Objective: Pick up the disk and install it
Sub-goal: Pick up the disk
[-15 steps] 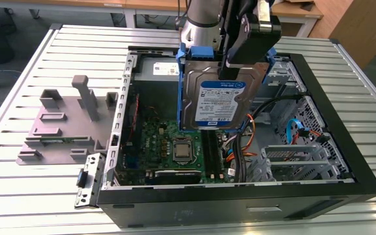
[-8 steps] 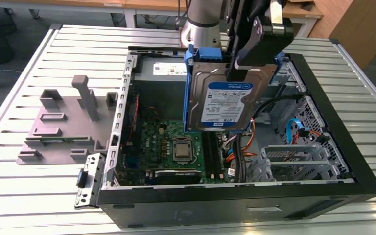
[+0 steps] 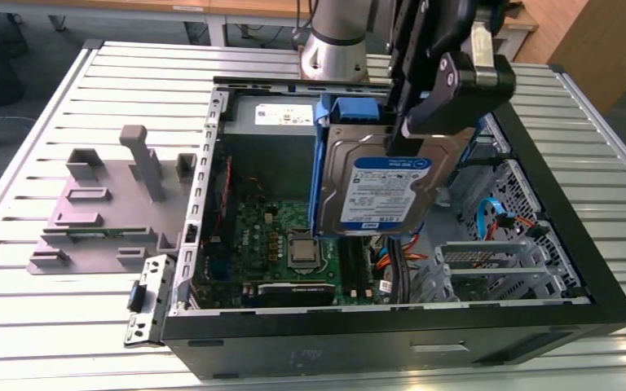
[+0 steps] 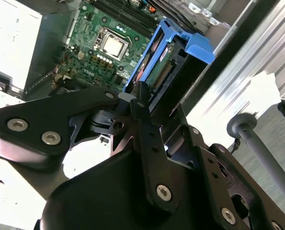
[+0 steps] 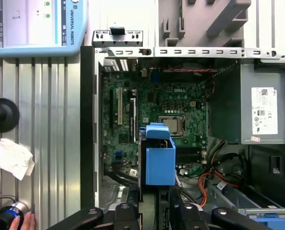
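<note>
Disk (image 3: 384,191) hangs upright — clamped in the end effector (image 3: 413,137) — over the case (image 3: 400,330).

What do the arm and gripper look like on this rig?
Arm: silver-grey, round tube section. Gripper: matte black, built from flat linked bars with rounded ends, silver screw heads at the pivots, slim straight fingers. In the exterior view one knuckle has a pale grey face.

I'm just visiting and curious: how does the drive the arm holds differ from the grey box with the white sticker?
The disk is a slim silver slab framed in blue plastic; the power-supply box is bulky and plain grey. The disk hangs upright above the open case, clamped in the gripper; the power-supply box sits inside the case. Both carry a white label.
</note>
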Controlling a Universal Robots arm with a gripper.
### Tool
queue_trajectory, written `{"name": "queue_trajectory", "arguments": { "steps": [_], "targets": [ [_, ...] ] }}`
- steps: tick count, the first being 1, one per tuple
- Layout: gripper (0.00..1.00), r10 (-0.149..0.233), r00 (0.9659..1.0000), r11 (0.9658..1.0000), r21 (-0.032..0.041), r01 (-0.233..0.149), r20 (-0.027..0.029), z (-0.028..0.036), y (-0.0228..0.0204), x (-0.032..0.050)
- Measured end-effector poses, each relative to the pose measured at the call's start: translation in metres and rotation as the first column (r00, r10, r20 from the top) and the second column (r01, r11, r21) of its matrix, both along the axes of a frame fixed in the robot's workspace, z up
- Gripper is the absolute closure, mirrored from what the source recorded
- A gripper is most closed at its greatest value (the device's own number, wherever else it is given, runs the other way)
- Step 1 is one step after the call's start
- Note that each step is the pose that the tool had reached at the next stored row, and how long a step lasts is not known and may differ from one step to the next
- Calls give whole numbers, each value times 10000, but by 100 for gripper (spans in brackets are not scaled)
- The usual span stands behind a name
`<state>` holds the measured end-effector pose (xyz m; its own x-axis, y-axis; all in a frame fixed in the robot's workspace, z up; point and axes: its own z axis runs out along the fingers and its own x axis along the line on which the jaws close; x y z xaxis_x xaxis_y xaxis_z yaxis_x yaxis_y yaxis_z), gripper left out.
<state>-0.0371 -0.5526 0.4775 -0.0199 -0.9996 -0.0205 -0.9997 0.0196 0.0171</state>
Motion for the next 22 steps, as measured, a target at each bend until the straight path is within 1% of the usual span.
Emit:
{"name": "queue_trajectory", "arguments": {
  "steps": [3,6,8,11,13,18,22],
  "targets": [
    [65,0,10000,10000,0,0,0,-2,-59,8],
    [65,-2,10000,10000,0,2,0,-5,-94,19],
    [65,-4,10000,10000,1,4,0,-6,-104,30],
    [65,-8,10000,10000,1,8,1,-9,-105,55],
    [65,-8,10000,10000,1,8,1,-11,-105,97],
    [65,-8,10000,10000,1,8,-4,-15,-105,242],
    [65,-7,10000,10000,1,7,-10,-18,-105,380]
  ]
}}
